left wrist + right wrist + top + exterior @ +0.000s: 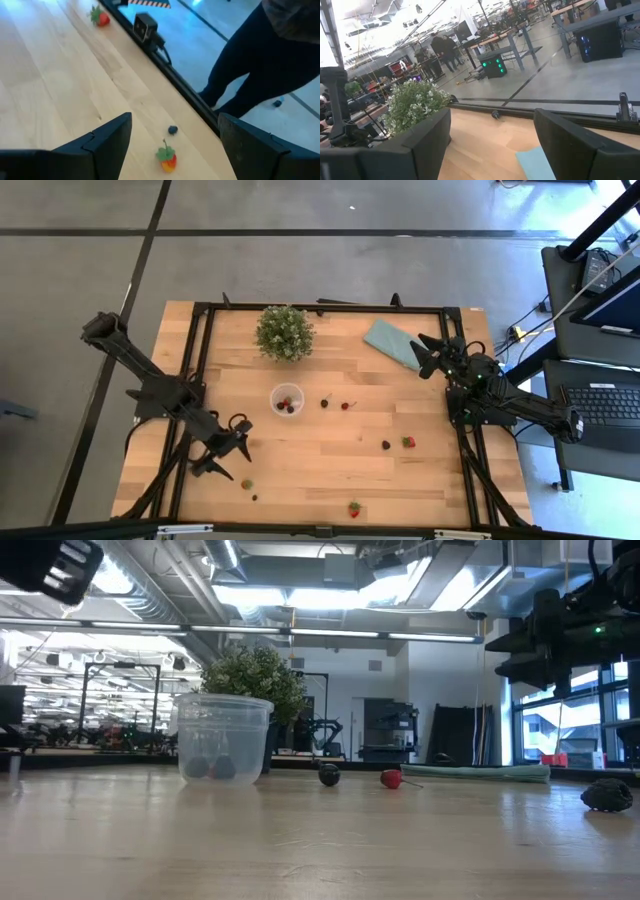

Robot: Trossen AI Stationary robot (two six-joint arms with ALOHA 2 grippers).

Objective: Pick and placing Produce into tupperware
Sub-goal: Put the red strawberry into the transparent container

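The tupperware [287, 400] is a small clear round cup standing mid-table with a few berries inside; it also shows in the low view [222, 735]. Loose produce lies on the wood: a dark cherry [325, 402], a red cherry, a dark berry [386, 445], a strawberry [408, 442] and a strawberry [354, 508]. My left gripper [232, 460] hovers open near the table's near-left corner, by a strawberry [167, 157] and a tiny dark berry [172, 130]. My right gripper [422, 354] is open, raised at the far right by the teal cloth [393, 343].
A bushy potted plant [284, 332] stands behind the cup near the far edge. A black frame [205, 340] borders the tabletop. A camera block [145, 26] sits on the near rail, and a person's legs [260, 60] stand just beyond it. Bare wood lies between cup and near edge.
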